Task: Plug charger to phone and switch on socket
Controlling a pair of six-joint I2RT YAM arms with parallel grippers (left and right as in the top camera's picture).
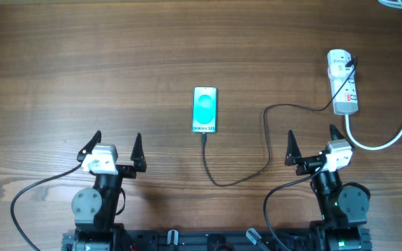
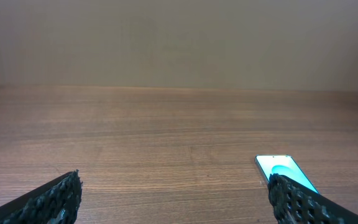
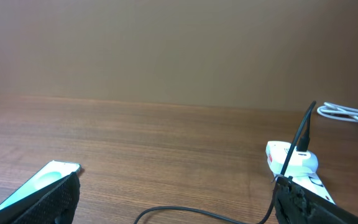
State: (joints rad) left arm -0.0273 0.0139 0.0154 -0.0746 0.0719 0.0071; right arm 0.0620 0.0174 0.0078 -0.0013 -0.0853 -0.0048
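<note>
My left jaws and right jaws gape wide, empty: one phone [image 1: 205, 110], one charger [image 1: 267, 143], one socket [image 1: 343, 82].

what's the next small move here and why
Probably reach the open left hand toward the charger tip. The tip lies right at the near edge of the phone, and I cannot tell whether it is seated. Both hands are open and hold nothing. The right hand sits nearer the socket, so it seems better kept for the switch.
</note>
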